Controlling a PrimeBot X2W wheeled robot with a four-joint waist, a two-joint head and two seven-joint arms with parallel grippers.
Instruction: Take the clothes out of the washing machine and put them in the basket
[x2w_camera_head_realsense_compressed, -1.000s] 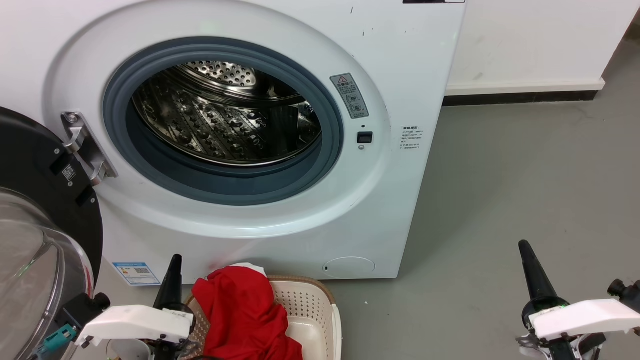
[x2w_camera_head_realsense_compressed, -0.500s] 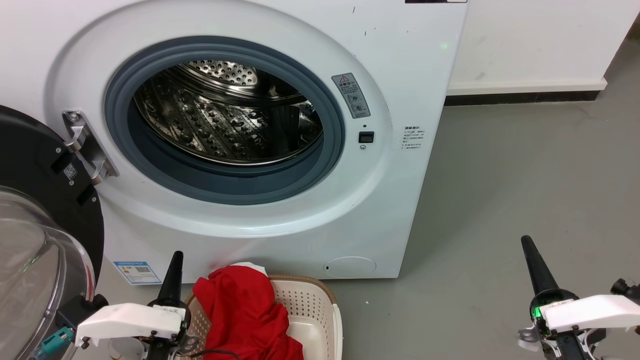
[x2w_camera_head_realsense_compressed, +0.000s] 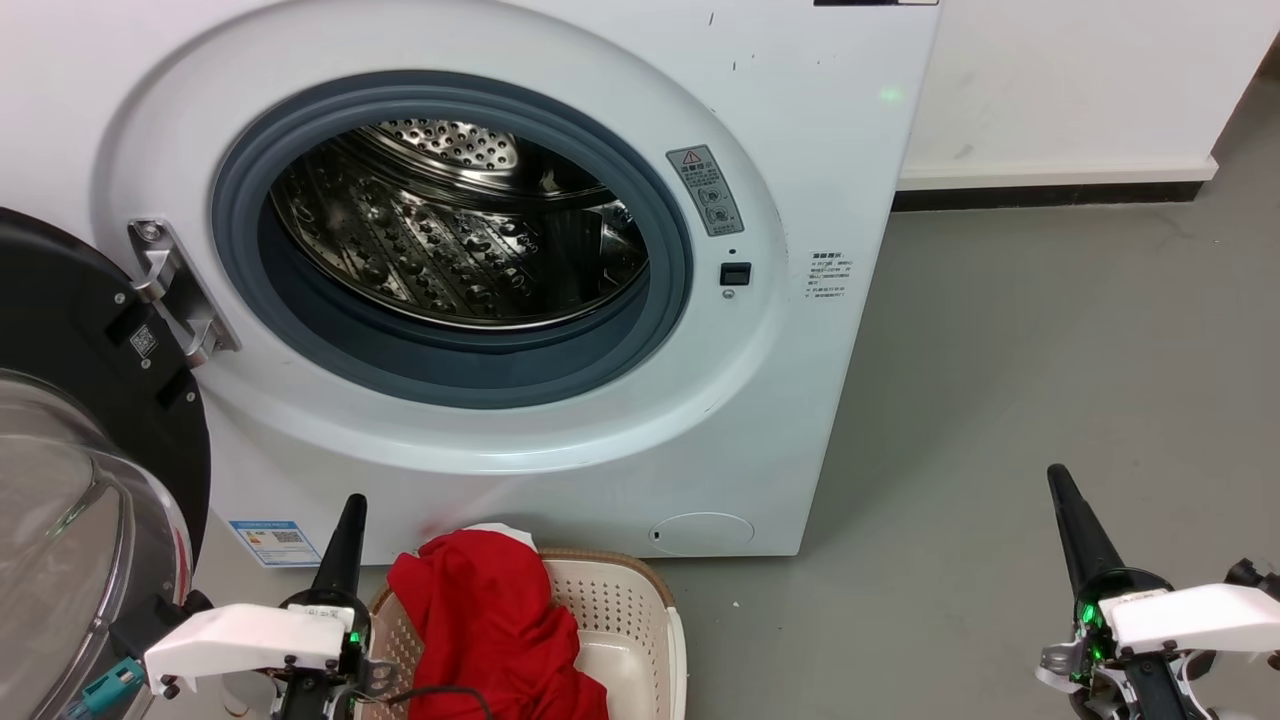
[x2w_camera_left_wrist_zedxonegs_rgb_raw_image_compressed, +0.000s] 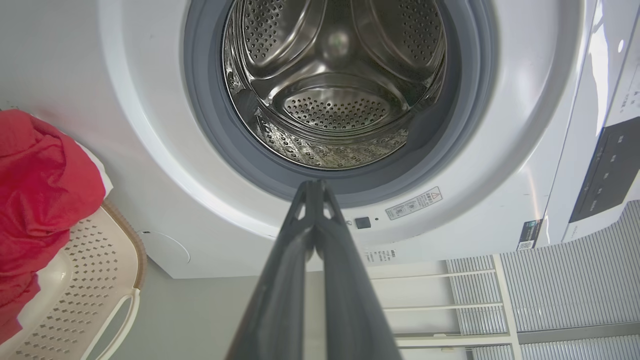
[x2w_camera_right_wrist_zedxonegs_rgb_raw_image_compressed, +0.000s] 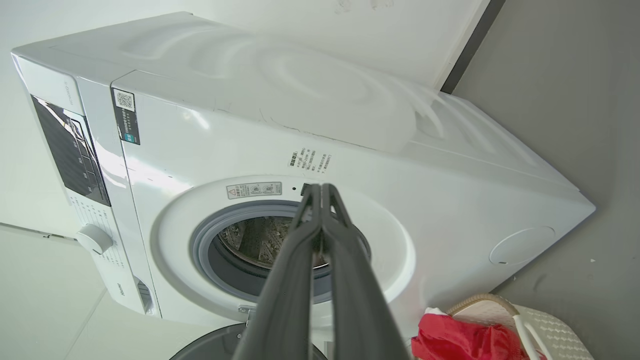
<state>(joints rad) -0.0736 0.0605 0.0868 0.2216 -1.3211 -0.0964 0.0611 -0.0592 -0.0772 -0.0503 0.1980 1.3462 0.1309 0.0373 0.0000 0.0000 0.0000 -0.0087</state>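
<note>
Washer (x2w_camera_head_realsense_compressed: 850, 150): white, round grey-gasketed port, perforated steel drum (x2w_camera_head_realsense_compressed: 440, 240). Clothes (x2w_camera_head_realsense_compressed: 490, 620): soft red fabric, heaped in basket (x2w_camera_head_realsense_compressed: 612, 600), cream perforated plastic with a woven-look rim, on the floor (x2w_camera_head_realsense_compressed: 1050, 350) before the washer. Left end effector (x2w_camera_left_wrist_zedxonegs_rgb_raw_image_compressed: 315, 186), right end effector (x2w_camera_right_wrist_zedxonegs_rgb_raw_image_compressed: 320, 188): dark, tapered, fully closed, holding nothing.

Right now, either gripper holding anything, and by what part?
Nothing held: left gripper and right gripper are shut, empty; red clothes lie in the basket.

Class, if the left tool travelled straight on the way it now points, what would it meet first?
Probably the washing machine: the shut left tool lines up with the lower grey door seal, just under the open drum. Depth is unclear, so the exact spot is uncertain.
</note>
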